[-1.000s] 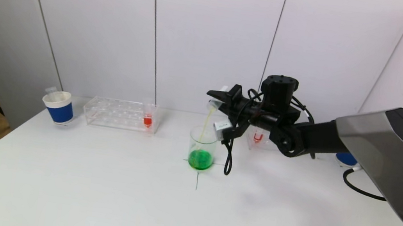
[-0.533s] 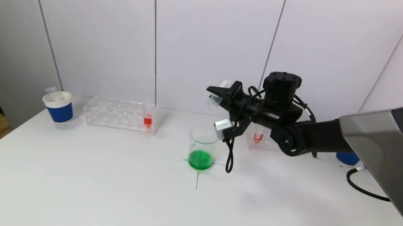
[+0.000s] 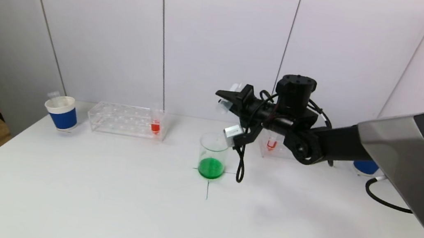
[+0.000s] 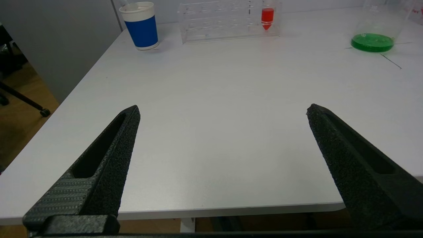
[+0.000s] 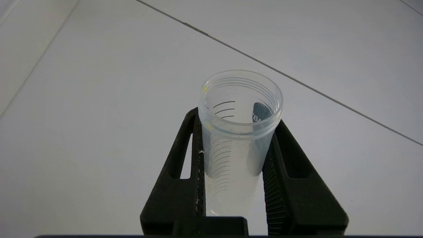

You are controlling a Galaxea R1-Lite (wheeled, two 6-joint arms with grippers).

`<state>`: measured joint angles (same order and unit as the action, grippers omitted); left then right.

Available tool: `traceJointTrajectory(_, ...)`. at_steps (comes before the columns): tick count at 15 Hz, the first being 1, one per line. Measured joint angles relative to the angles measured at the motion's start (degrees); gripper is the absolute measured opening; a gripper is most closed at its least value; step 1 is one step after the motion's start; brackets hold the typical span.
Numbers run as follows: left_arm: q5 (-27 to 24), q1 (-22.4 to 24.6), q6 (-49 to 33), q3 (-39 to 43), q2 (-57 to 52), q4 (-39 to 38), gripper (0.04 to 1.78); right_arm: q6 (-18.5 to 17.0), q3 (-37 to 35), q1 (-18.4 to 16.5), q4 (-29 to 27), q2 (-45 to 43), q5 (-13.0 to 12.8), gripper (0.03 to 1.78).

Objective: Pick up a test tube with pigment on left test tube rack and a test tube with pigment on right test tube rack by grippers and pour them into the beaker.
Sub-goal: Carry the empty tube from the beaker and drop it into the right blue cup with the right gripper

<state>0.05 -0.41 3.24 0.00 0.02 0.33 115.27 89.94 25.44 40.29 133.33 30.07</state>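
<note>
One tube down by the look of it, so I'd say the pour from my right side is basically done. From the head camera, my right gripper (image 3: 227, 105) hangs above the beaker (image 3: 212, 155), at about 12 o'clock from its rim, clamped on a tube (image 3: 224, 104) tipped mouth down, with nothing running out. The beaker sits mid-table with green liquid in the bottom. At 10 o'clock from it, well apart, the left rack (image 3: 125, 119) has one red tube (image 3: 155, 125); at 2 o'clock another red tube (image 3: 271, 143) stands behind my arm. A blue cup (image 3: 61, 112) sits at the far left.

Left wrist camera: my left gripper (image 4: 223, 110) is spread wide with nothing in it, parked over the table (image 4: 211, 109) near its front edge.

Right wrist camera: both fingers (image 5: 185, 158) squeeze the clear tube, which looks drained apart from a yellow speck at the lip.

Next up, I reckon: ditch this empty somewhere, then fetch the left rack's red tube, gripping it high and lifting straight up.
</note>
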Motion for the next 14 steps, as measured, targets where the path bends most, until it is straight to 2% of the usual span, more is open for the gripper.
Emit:
traceJointTrajectory(3,0.0,0.0,0.0,0.0,0.0,0.0,1.76,-2.3,-0.9,0.1,0.0,-0.1,0.2,0.55)
traceJointTrajectory(6,0.0,0.0,0.0,0.0,0.0,0.0,1.76,-9.5,-2.0,0.3,0.2,-0.2,0.2,0.55)
traceJointTrajectory(11,0.0,0.0,0.0,0.0,0.0,0.0,1.76,-18.8,-2.5,0.0,1.7,-0.7,0.2,0.55)
traceJointTrajectory(14,0.0,0.0,0.0,0.0,0.0,0.0,1.76,-27.6,-2.9,0.1,3.2,-1.0,-0.3,0.55)
